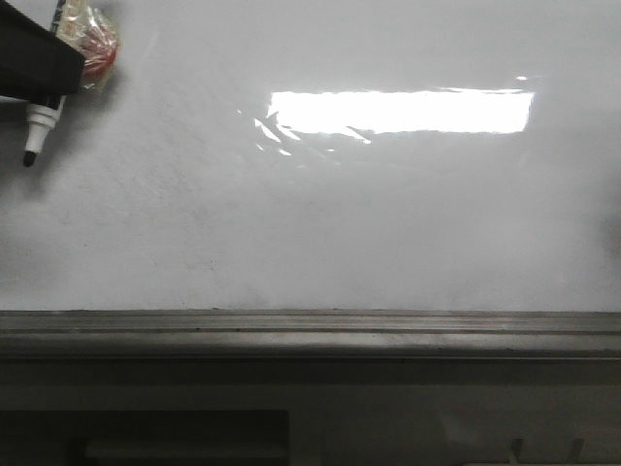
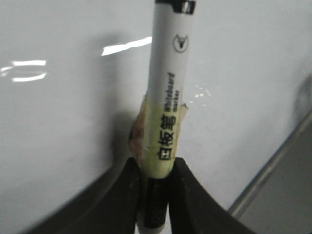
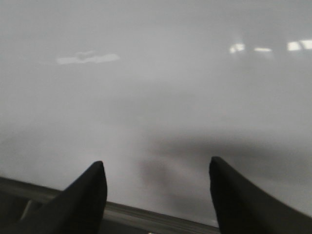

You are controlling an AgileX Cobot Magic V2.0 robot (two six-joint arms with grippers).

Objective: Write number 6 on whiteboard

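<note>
The whiteboard (image 1: 320, 223) is glossy white and faintly smudged, and fills most of the front view. No black marker line of the number 6 shows on it. My left gripper (image 1: 39, 58) is at the board's far left corner, shut on a white whiteboard marker (image 2: 168, 92) wrapped in yellowish tape. The marker's black tip (image 1: 30, 155) points down near the board surface; I cannot tell if it touches. My right gripper (image 3: 156, 175) is open and empty, over the board near its edge. It is out of the front view.
The grey metal tray edge (image 1: 310, 335) runs along the board's near side and shows in the right wrist view (image 3: 146, 217). A bright rectangular light glare (image 1: 398, 110) lies on the board's upper middle. A red and clear wrapped bundle (image 1: 95, 44) sits on the left gripper.
</note>
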